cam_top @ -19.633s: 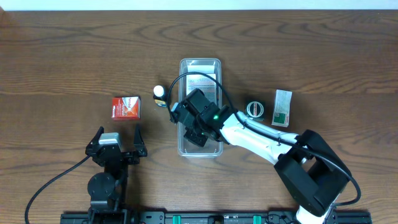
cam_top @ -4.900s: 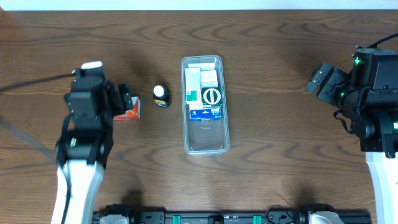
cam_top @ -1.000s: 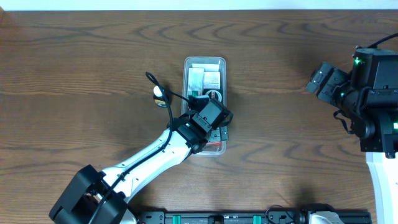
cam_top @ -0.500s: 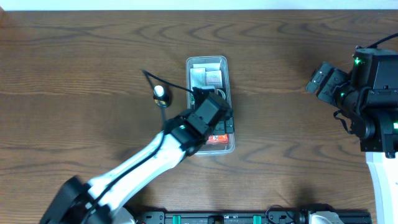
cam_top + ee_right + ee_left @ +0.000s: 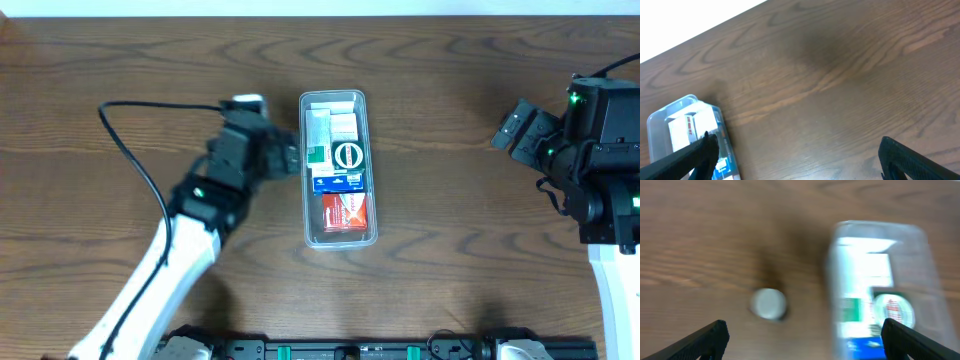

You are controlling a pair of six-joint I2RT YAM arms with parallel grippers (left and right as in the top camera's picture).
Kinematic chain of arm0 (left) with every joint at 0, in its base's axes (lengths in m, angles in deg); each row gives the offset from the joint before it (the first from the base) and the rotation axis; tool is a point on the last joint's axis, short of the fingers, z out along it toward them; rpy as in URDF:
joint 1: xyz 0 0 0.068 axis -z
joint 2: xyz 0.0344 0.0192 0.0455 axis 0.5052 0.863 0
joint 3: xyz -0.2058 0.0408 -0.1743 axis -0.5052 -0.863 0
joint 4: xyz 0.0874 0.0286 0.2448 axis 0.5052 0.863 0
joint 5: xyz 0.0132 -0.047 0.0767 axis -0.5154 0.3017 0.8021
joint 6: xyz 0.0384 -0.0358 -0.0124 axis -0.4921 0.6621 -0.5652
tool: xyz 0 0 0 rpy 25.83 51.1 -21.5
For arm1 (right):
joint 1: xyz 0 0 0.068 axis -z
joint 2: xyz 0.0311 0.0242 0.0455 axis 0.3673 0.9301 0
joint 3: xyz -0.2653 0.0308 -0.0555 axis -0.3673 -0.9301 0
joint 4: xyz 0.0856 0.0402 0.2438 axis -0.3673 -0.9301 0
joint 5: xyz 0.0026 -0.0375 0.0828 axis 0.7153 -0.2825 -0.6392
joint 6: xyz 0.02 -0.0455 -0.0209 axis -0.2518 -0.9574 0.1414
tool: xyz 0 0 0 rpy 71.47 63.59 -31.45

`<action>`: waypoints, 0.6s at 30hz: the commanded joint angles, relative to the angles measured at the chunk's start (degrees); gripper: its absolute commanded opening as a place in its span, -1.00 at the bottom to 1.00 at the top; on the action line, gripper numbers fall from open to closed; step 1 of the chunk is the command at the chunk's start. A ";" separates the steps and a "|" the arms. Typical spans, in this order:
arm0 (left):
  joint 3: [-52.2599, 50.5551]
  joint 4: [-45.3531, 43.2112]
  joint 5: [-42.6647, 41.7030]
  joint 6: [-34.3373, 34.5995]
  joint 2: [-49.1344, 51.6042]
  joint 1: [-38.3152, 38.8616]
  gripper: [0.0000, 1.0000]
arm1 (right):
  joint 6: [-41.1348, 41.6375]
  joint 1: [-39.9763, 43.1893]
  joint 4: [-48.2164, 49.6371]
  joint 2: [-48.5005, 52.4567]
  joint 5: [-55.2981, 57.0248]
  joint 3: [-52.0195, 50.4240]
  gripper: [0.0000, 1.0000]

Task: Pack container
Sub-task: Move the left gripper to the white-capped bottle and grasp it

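The clear plastic container (image 5: pixel 340 238) lies lengthwise mid-table. It holds white boxes, a green-and-white box (image 5: pixel 318 152), a tape roll (image 5: pixel 347 154), a blue box (image 5: pixel 337 180) and a red box (image 5: pixel 344 212) at its near end. My left gripper (image 5: pixel 284 158) hovers open and empty just left of the container. In the blurred left wrist view the left gripper (image 5: pixel 805 330) spans a small white-capped bottle (image 5: pixel 768 303) and the container (image 5: pixel 920 255). My right gripper (image 5: pixel 512 130) is open and empty, raised at the far right. The right wrist view has the right gripper (image 5: pixel 799 146) over bare wood and the container (image 5: pixel 660 116) at its lower left.
The bottle stands on the table just left of the container and is hidden under my left arm (image 5: pixel 190 230) in the overhead view. The right arm's body (image 5: pixel 600 160) fills the table's right edge. Dark wood table (image 5: pixel 450 250) runs all around.
My left arm has drawn out of the container and swung left, leaving the red box in the near end. The container slid slightly right. The right arm rose earlier and opened its gripper.
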 commanded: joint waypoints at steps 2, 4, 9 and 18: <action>0.68 -1.73 -8.11 -5.25 5.42 -6.62 0.94 | -0.15 0.66 -0.09 0.02 0.22 0.17 0.98; 0.68 -3.45 -10.08 -6.16 7.50 -8.61 0.75 | -0.15 0.66 -0.09 0.02 0.22 0.17 0.98; 0.68 -6.43 -12.02 -8.68 11.08 -9.79 0.36 | -0.15 0.66 -0.09 0.02 0.22 0.17 0.98; 0.68 -6.43 -12.04 -8.96 14.62 -9.77 0.37 | -0.15 0.66 -0.09 0.02 0.22 0.17 0.99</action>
